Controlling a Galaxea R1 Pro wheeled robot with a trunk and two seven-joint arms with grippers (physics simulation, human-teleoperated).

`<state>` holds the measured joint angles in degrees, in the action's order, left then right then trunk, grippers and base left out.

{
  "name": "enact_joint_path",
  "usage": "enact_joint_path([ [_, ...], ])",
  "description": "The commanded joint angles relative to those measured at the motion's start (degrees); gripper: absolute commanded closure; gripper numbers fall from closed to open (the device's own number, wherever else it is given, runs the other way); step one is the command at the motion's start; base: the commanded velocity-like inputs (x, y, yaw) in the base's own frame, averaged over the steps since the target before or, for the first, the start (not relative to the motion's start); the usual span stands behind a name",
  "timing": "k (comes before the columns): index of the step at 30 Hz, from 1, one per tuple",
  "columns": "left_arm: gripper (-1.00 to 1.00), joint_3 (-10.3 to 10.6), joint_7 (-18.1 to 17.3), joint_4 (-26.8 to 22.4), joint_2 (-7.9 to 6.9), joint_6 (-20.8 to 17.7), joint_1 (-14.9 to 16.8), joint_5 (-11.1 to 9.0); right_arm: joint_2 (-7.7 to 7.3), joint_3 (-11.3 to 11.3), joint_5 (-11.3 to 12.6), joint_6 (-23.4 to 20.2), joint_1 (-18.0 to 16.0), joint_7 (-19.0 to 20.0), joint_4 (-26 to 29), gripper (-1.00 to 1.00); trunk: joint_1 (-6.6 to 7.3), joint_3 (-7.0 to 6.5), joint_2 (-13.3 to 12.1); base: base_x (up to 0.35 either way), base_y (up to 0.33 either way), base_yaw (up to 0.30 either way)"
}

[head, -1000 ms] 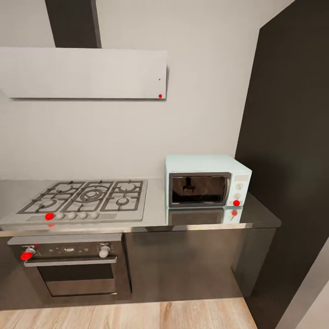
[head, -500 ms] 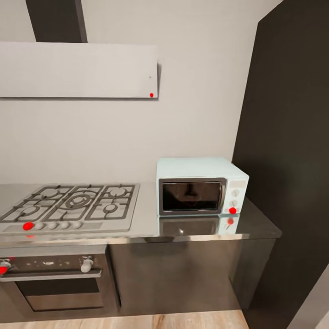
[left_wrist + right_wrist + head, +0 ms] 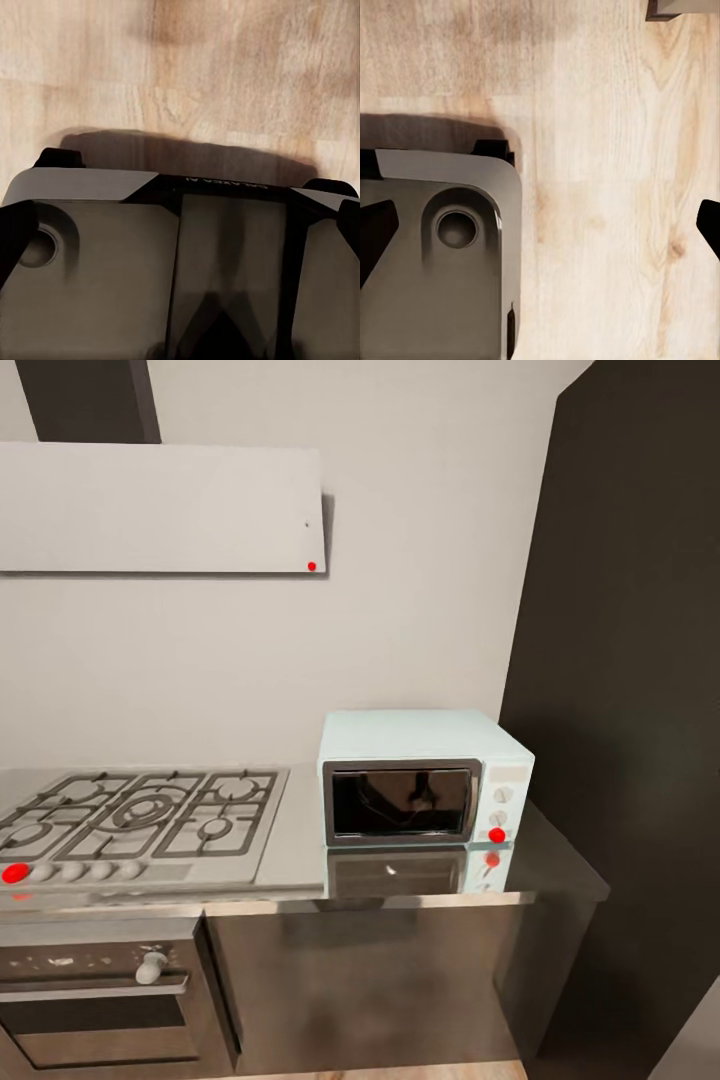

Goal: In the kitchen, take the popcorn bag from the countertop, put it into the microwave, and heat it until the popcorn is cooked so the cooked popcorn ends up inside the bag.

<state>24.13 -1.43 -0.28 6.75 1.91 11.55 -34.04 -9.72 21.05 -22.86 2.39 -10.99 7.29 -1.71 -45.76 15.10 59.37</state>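
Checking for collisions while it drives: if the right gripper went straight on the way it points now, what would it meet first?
Probably the light wood floor, which lies straight ahead between the right gripper's spread fingertips. The robot's grey base sits just beside that line; depth is unclear.

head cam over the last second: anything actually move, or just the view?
Just the view. The whole picture slid left and the floor strip shrank, so the camera swung right and probably closer. The microwave stays shut on the countertop beside the gas hob, with the hood above. Nothing was taken hold of or let go.
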Motion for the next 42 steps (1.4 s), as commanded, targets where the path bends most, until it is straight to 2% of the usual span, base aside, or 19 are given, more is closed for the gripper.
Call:
enact_joint_path([
  [1, -1.00, 0.5, -0.1, 0.1, 0.02, 0.2, 0.1, -0.6, -0.07, 0.5, -0.5, 0.2, -0.1, 0.1, -0.2, -1.00, 0.00, 0.07, 0.0, 0.007, -0.011, 0.000],
  [17, -1.00, 0.5, -0.1, 0.1, 0.02, 0.2, 0.1, -0.7, 0.12, 0.4, -0.6, 0.2, -0.1, 0.1, -0.1, -1.00, 0.00, 0.07, 0.0, 0.001, -0.005, 0.000],
  [24, -1.00, 0.5, -0.1, 0.1, 0.02, 0.2, 0.1, -0.7, 0.10, 0.4, -0.6, 0.2, -0.1, 0.1, -0.1, -1.00, 0.00, 0.07, 0.0, 0.000, -0.236, 0.000],
  [32, -1.00, 0.5, -0.1, 0.1, -0.08, 0.2, 0.1, -0.7, 0.05, 0.3, -0.6, 0.2, -0.1, 0.1, -0.1, -1.00, 0.00, 0.07, 0.0, -0.001, -0.043, 0.000],
  [42, -1.00, 0.4, -0.1, 0.1, -0.07, 0.2, 0.0, -0.8, 0.07, 0.3, -0.7, 0.2, -0.1, 0.1, -0.1, -1.00, 0.00, 0.07, 0.0, -0.243, -0.074, 0.000],
])
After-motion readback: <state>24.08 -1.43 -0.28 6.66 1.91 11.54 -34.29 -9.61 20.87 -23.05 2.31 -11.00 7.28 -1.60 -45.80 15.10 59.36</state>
